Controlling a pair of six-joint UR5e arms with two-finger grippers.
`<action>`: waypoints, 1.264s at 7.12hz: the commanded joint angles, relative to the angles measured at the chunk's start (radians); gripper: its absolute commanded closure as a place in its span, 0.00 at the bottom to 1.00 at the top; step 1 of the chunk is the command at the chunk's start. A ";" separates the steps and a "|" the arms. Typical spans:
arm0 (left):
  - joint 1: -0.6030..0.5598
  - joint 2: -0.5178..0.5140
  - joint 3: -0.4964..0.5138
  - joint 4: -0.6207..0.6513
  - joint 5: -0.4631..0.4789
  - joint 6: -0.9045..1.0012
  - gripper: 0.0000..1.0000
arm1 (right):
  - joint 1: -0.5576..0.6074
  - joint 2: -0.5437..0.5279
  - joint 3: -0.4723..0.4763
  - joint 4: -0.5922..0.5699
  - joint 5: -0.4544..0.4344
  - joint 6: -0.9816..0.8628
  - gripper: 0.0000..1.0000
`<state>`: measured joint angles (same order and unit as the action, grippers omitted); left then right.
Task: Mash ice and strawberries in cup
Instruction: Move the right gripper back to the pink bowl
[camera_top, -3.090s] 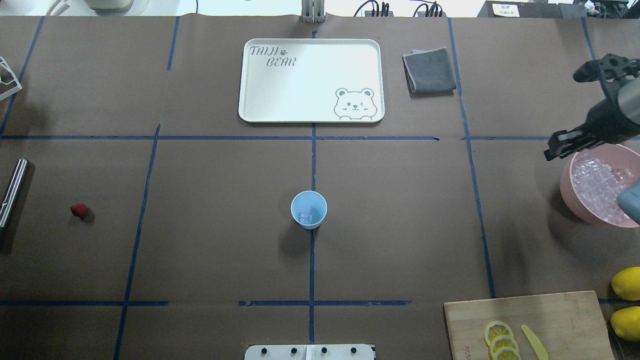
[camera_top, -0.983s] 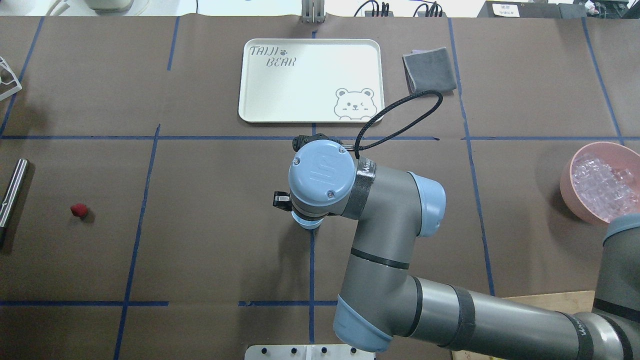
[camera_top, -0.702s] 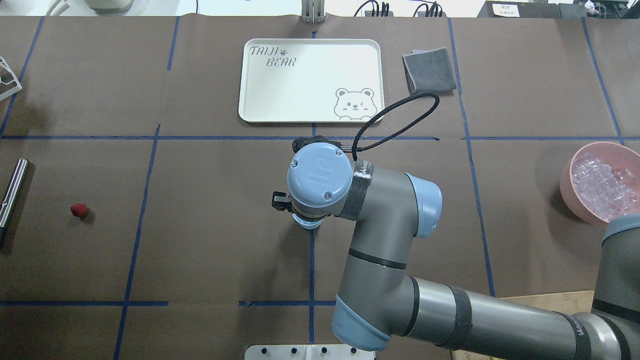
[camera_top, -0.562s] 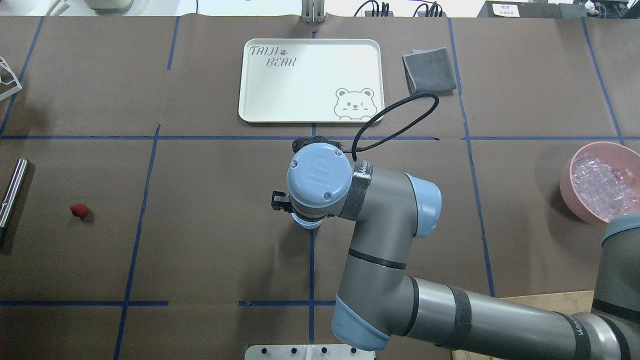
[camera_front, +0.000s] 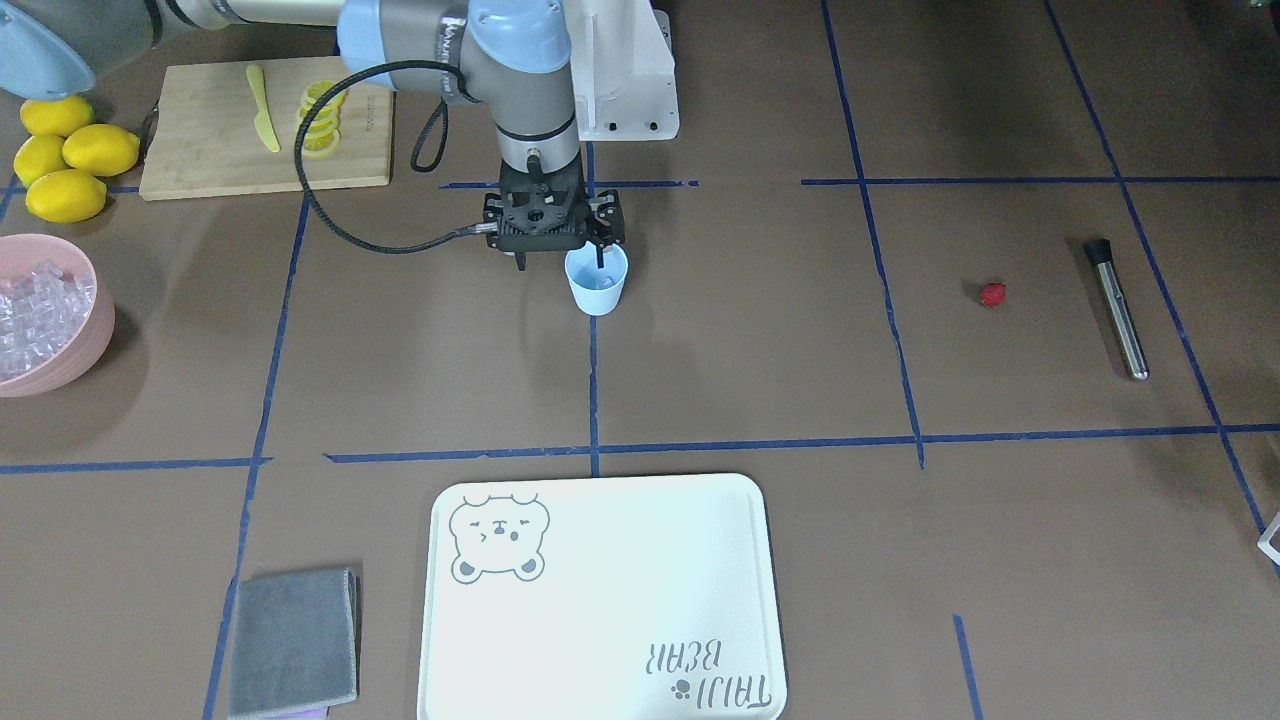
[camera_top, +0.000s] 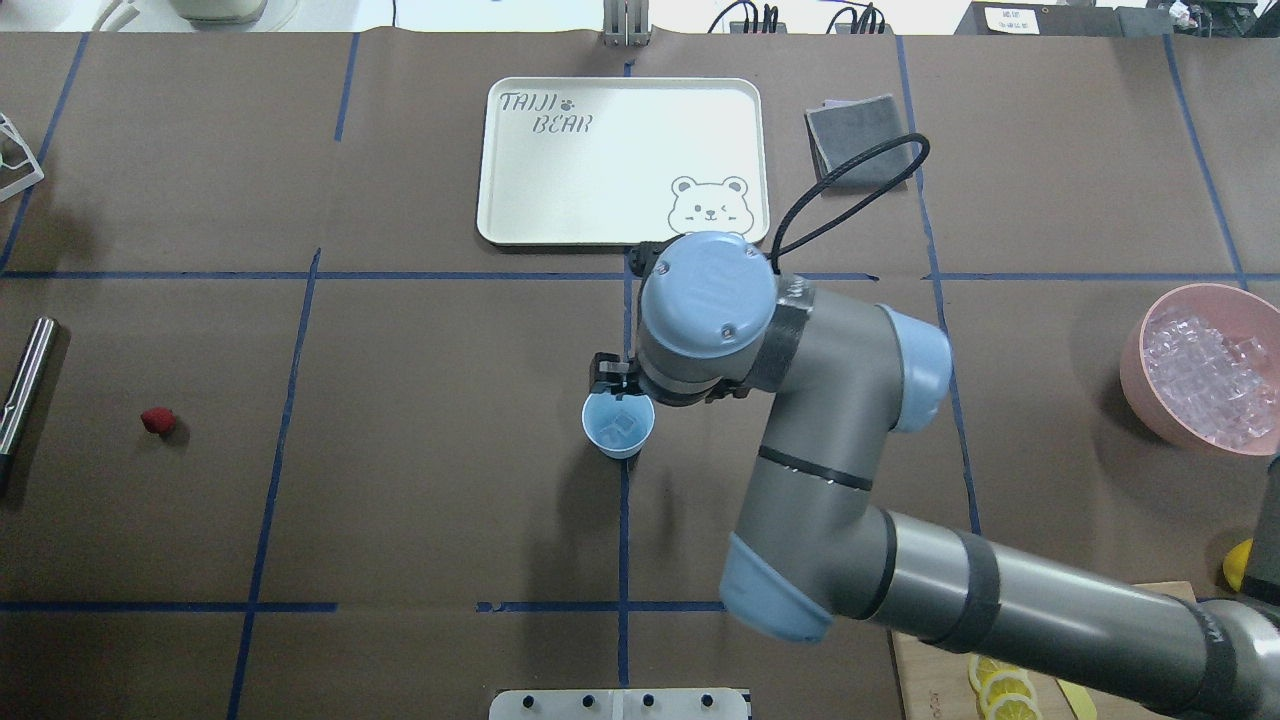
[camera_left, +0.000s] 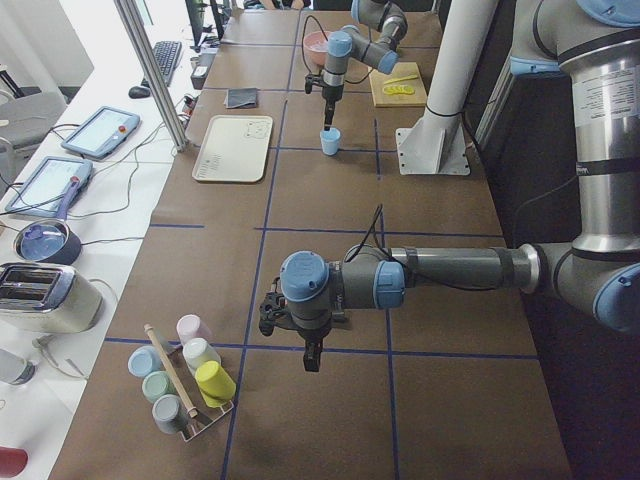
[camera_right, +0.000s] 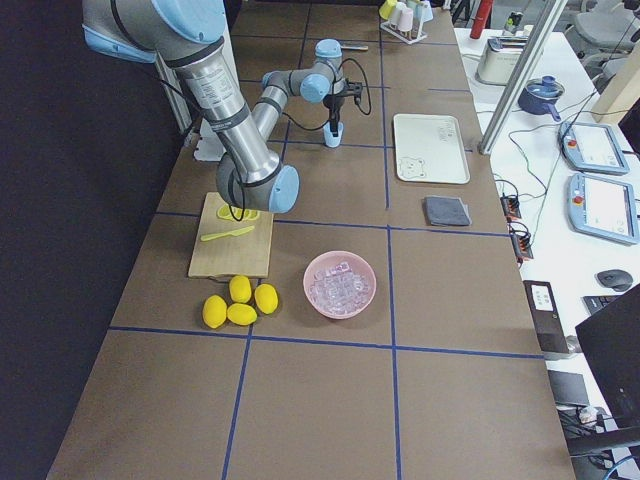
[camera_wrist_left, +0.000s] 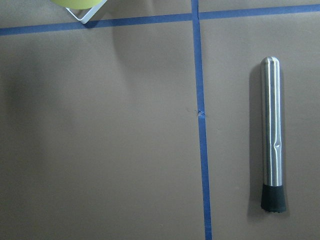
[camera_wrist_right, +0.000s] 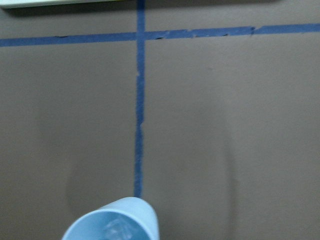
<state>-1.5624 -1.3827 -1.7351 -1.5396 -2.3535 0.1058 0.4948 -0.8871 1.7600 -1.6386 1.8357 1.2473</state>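
The light blue cup (camera_top: 618, 425) stands at the table's centre on the blue tape line, with clear ice cubes (camera_top: 621, 426) in its bottom. It also shows in the front view (camera_front: 597, 281) and at the bottom of the right wrist view (camera_wrist_right: 112, 226). My right gripper (camera_front: 559, 261) hangs open and empty just above the cup, its near finger (camera_front: 598, 256) over the rim. The red strawberry (camera_top: 157, 421) lies alone far to the left. My left gripper (camera_left: 310, 355) shows only in the left side view, so I cannot tell its state.
A steel muddler (camera_top: 25, 385) lies left of the strawberry, under the left wrist camera (camera_wrist_left: 272, 135). A pink bowl (camera_top: 1138, 335) of ice stands at the right edge. A white tray (camera_top: 622, 160) and grey cloth (camera_top: 860, 135) lie behind. A cutting board (camera_front: 265, 130) and lemons (camera_front: 65, 150) sit near the robot's right.
My right arm came from the pink bowl to directly over the cup, then shifted back and right, uncovering the cup. The cup holds more ice than before.
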 joint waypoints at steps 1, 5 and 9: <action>0.001 0.001 0.000 0.001 -0.001 0.000 0.00 | 0.164 -0.216 0.180 -0.003 0.166 -0.246 0.01; 0.001 0.023 -0.012 0.000 -0.001 0.000 0.00 | 0.511 -0.573 0.266 0.003 0.356 -0.824 0.01; 0.001 0.027 -0.014 0.000 -0.001 0.000 0.00 | 0.640 -0.743 0.230 0.087 0.422 -1.080 0.01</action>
<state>-1.5616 -1.3565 -1.7481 -1.5401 -2.3546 0.1058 1.1100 -1.5796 2.0120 -1.6094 2.2396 0.2195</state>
